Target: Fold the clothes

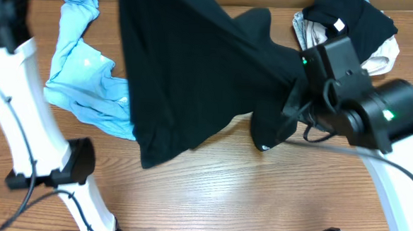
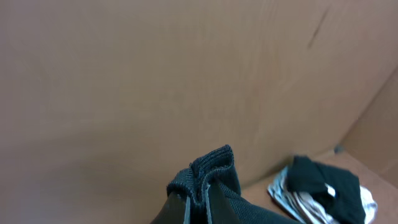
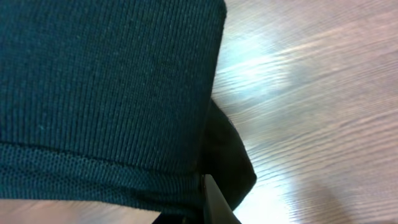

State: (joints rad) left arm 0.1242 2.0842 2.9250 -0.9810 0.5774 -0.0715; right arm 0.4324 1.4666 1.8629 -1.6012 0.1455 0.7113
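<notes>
The clothes here are chiefly a large black T-shirt (image 1: 195,65), lifted off the table and stretched between both arms. In the left wrist view my left gripper (image 2: 200,200) is shut on a bunched ribbed edge of the black T-shirt (image 2: 211,168); overhead, that gripper lies beyond the top edge. My right gripper (image 3: 203,198) is shut on a hemmed edge of the black T-shirt (image 3: 106,81), with one dark finger (image 3: 216,205) showing. Overhead, the right fingers are buried in the cloth at the shirt's right end. The shirt's lower corner hangs down to the table.
A light blue garment (image 1: 81,73) lies crumpled on the wooden table (image 1: 259,189) at the left, partly under the shirt. A pile (image 1: 353,24) of a black garment with a white label on pale cloth sits at the back right. A cardboard wall (image 2: 155,74) stands behind.
</notes>
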